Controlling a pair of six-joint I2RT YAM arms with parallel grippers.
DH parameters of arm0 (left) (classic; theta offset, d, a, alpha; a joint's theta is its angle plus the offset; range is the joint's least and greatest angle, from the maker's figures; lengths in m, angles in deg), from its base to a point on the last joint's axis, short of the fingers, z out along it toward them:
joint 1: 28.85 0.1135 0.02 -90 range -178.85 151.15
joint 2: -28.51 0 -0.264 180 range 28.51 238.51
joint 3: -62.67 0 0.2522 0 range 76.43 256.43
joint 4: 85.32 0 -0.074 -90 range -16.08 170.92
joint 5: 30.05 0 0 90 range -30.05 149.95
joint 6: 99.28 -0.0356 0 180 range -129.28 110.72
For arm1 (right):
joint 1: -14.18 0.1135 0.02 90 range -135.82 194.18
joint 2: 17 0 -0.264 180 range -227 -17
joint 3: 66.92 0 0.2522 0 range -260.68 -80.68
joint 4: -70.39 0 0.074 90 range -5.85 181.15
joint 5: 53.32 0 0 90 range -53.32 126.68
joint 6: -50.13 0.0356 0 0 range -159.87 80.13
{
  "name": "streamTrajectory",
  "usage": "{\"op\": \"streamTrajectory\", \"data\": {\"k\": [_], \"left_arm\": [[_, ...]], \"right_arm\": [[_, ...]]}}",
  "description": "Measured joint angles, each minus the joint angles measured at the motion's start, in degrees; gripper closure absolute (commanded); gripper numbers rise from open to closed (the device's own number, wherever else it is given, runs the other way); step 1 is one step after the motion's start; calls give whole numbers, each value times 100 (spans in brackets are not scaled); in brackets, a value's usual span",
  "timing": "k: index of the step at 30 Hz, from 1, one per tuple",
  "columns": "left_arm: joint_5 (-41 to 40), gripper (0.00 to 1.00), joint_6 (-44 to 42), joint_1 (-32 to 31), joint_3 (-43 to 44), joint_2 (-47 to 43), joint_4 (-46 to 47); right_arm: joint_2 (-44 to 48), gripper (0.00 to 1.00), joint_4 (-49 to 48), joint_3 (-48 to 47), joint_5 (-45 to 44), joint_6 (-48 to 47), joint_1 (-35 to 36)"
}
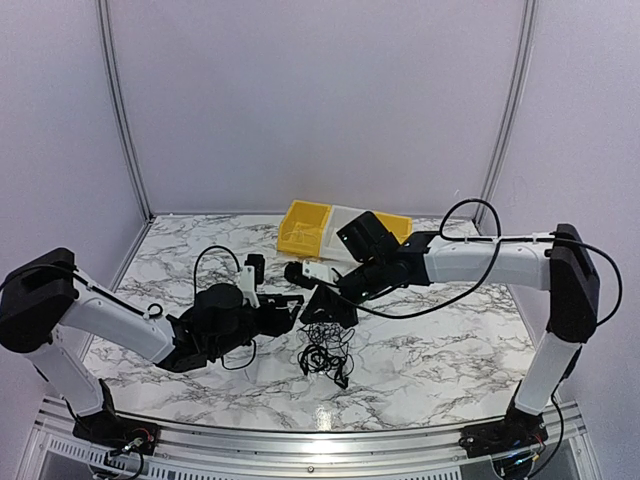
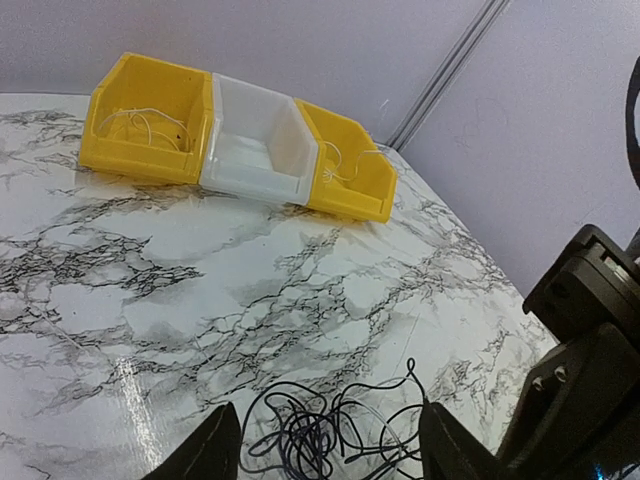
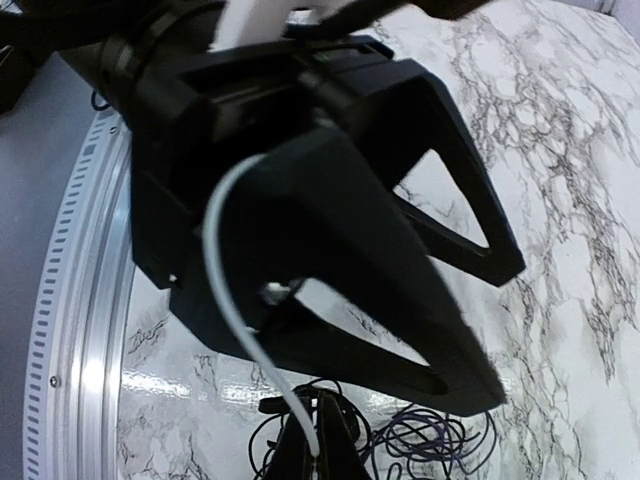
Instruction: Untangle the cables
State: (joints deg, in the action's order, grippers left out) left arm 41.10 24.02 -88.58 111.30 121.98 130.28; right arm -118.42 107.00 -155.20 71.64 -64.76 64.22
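the left pincer (image 2: 328, 425) gapes wide with the cables (image 1: 325, 352) heaped on the surface (image 2: 200, 300) right between its tips, while the right pincer (image 3: 320, 445), close above them, looks clamped on a whitish strand (image 3: 207, 250).

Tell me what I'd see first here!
A black tangle of cables lies in the middle of the table, with the open left gripper right by it. The right gripper is shut on a white cable. Yellow and white bins sit at the back.
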Motion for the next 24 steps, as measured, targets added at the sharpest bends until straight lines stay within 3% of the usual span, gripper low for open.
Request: {"op": "streamTrajectory", "data": {"k": [8, 19, 24], "left_arm": [[-24, 19, -74, 0, -420, -667, -7], [-623, 19, -140, 0, -612, -1235, -1104], [-953, 19, 33, 0, -798, -1480, -1729]], "right_arm": [[2, 100, -297, 46, -256, 313, -522], [116, 100, -363, 199, -498, 391, -1054], [376, 100, -92, -295, -581, 382, -1526]]}}
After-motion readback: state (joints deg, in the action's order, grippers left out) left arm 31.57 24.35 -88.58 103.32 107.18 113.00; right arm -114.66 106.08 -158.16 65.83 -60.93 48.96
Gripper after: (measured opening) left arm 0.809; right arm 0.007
